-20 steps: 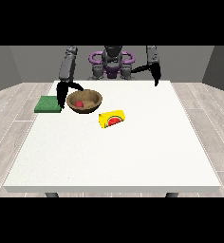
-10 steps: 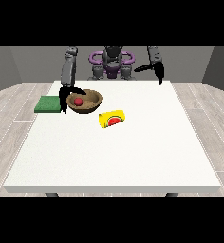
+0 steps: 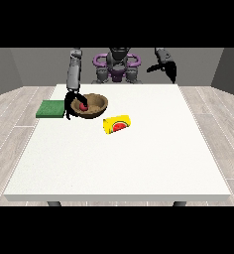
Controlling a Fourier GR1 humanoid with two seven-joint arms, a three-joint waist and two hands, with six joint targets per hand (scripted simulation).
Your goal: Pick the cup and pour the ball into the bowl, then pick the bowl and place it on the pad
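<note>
Tabletop space is taken up by four things, all in the far half. A green pad is laid at the left edge. Just right of it a brown bowl is set, and a red ball is seen inside. The bowl's left rim is gripped by curled fingers of the hand at the view's left. A yellow cup is laid on its side near the bowl. The hand at the view's right is raised; its fingers cannot be told.

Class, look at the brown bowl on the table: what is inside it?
A red ball lies inside the bowl, near its left rim, where the hand at the view's left grips. Nothing else is seen in the bowl.
</note>
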